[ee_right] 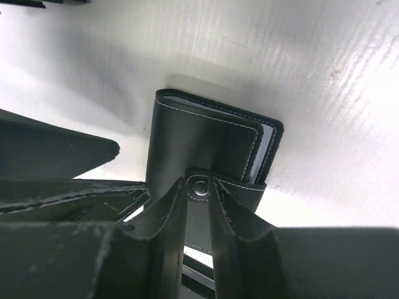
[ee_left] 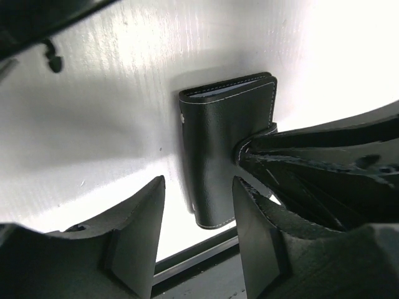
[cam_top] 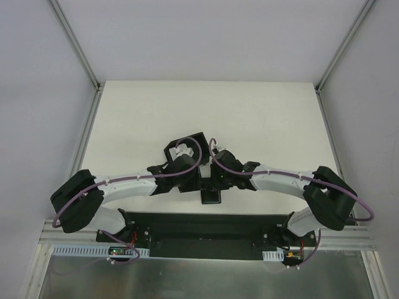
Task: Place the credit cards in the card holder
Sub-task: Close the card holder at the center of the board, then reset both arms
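Note:
The card holder (ee_left: 224,143), a small black stitched wallet, lies folded shut on the white table near its front edge (cam_top: 212,197). A pale bluish strip shows between its leaves (ee_right: 265,149); I cannot tell whether that is the credit cards. My right gripper (ee_right: 201,193) rests its tips on the snap tab, one on each side of the metal snap button (ee_right: 201,187), jaws a narrow gap apart. My left gripper (ee_left: 198,212) stands open, its fingers (ee_left: 140,230) straddling the wallet's left edge without gripping it. From above, both grippers meet over the wallet (cam_top: 206,180).
A black open-topped box (cam_top: 198,138) stands just behind the grippers, with something whitish (cam_top: 182,150) inside. A dark metal rail (ee_left: 187,255) runs along the table's near edge, close below the wallet. White table (cam_top: 262,118) stretches behind and to both sides.

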`<state>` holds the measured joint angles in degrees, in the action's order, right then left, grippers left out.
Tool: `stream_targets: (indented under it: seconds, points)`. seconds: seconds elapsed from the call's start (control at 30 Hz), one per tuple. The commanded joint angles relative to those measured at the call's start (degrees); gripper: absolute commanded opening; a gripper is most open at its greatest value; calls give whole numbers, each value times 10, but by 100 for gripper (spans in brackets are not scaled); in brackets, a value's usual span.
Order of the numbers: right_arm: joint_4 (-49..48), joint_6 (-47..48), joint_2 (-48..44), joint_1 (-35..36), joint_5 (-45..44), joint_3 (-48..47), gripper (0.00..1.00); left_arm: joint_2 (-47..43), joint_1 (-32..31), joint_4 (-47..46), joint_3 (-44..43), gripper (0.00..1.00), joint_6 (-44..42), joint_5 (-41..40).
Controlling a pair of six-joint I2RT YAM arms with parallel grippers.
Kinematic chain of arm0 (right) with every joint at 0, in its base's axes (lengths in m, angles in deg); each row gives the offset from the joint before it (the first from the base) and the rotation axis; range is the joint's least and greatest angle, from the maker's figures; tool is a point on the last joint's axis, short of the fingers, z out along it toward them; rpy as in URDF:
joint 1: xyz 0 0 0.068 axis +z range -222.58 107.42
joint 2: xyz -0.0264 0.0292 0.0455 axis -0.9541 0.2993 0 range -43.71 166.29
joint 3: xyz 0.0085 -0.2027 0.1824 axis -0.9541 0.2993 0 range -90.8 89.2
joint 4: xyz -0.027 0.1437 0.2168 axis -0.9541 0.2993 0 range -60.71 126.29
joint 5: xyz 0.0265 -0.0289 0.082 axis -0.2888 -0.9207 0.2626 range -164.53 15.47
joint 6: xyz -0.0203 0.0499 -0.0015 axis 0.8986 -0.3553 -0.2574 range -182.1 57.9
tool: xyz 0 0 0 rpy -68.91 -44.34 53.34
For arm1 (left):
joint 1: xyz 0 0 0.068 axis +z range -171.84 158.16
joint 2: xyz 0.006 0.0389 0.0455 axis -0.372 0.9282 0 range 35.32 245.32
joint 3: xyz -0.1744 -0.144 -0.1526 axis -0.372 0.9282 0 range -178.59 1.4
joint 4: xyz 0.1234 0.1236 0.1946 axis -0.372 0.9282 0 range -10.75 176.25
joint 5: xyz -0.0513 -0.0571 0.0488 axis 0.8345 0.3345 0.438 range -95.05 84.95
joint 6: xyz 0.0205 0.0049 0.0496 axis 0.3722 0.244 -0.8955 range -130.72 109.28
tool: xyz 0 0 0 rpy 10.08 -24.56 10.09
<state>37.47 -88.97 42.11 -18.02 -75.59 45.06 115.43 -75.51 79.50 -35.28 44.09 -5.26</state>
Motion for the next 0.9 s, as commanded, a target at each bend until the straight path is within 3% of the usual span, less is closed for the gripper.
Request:
stream_targets:
  seconds: [0.0, 0.2, 0.27, 0.5, 0.6, 0.87]
  points:
    - [25, 34, 18, -4, -22, 2, 27, -52, -2, 43, 7, 48, -13, -52]
    - [17, 48, -13, -14, -18, -14, 39, -109, -1, 81, 19, 62, -19, -96]
    - [17, 54, -26, -20, -15, -16, 42, -131, -3, 94, 20, 70, -23, -110]
    - [10, 72, -92, -40, -15, -9, 63, -188, -2, 153, 19, 83, -36, -170]
    - [8, 70, -125, -49, -25, 3, 71, -215, -3, 171, 23, 95, -37, -202]
    - [14, 49, -219, -86, -61, 60, 85, -272, 15, 231, 40, 99, -32, -262]
